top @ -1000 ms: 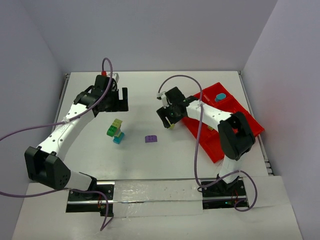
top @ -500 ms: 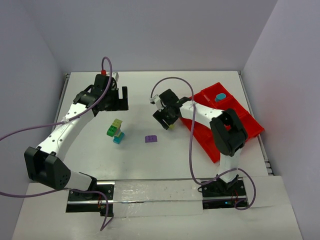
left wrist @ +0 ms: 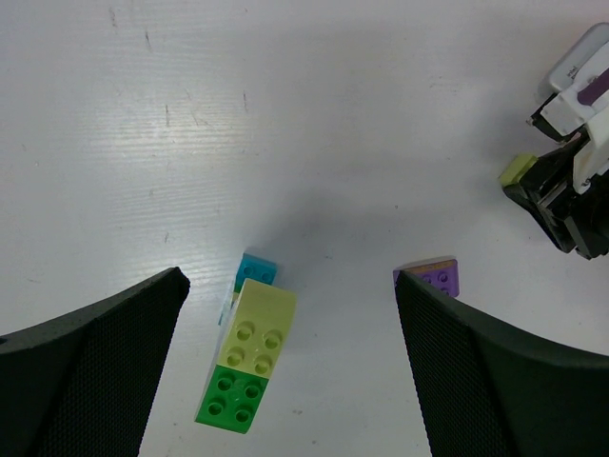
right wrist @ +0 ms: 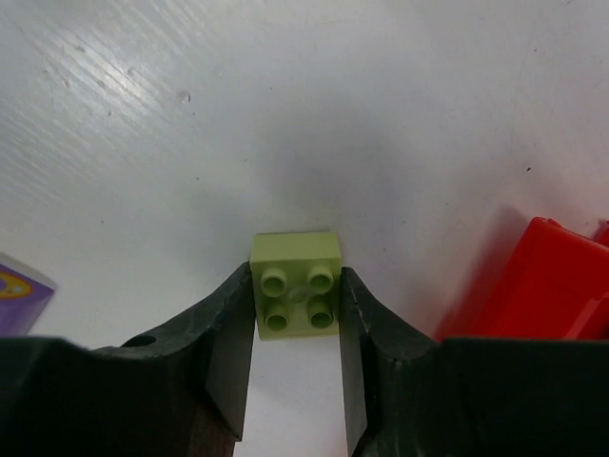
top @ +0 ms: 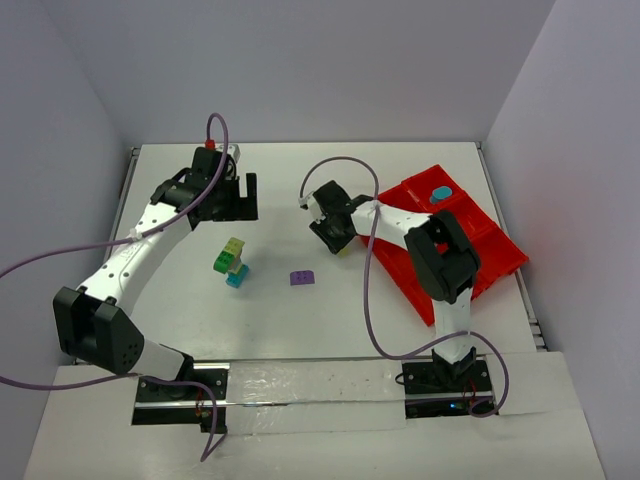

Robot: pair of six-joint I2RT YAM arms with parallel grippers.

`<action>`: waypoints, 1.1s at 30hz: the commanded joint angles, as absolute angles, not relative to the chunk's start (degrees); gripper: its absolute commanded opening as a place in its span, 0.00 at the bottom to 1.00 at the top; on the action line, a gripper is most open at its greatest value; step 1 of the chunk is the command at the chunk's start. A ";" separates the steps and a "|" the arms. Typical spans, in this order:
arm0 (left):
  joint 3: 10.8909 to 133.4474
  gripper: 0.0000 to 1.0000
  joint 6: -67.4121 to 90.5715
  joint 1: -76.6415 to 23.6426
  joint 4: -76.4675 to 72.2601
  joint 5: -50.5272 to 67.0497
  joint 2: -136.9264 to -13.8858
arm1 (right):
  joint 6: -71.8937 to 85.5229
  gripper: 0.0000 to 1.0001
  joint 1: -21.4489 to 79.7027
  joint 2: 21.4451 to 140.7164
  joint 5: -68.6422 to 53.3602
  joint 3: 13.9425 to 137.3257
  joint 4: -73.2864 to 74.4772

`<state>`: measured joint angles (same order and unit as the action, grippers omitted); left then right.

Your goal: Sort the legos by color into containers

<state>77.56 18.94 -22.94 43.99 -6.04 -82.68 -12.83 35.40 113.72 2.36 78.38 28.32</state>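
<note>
Beside red tray (right wrist: 557,276), yellow brick (right wrist: 296,286) between fingers (right wrist: 226,347).

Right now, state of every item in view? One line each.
Left hand: open, empty.
Right hand: shut on pale yellow brick.
Brick stack: snapped together, standing on table.
Purple brick: loose on table.
Teal piece: inside a red tray compartment.

From high behind the arm bases, the top camera covers the whole surface (top: 280,320). Both wrist cameras face down, the right close over a pale yellow brick (right wrist: 296,297), the left higher, sharing the purple brick (left wrist: 440,279).
</note>
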 commanded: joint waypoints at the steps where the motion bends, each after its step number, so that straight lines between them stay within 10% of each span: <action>1: 80.63 0.99 17.97 -23.06 43.23 -6.94 -82.97 | -10.94 0.33 35.37 110.86 3.02 80.51 25.86; 7: 80.24 0.99 17.93 -23.03 42.80 -6.63 -82.88 | -7.09 0.20 33.27 102.38 1.28 79.32 24.72; 28: 81.03 0.99 17.93 -22.76 42.18 -7.11 -83.32 | 19.35 0.23 8.84 68.26 10.93 49.35 20.10; 33: 80.95 0.99 17.93 -22.76 42.10 -6.77 -83.06 | 20.21 0.54 6.24 67.58 12.92 47.03 18.37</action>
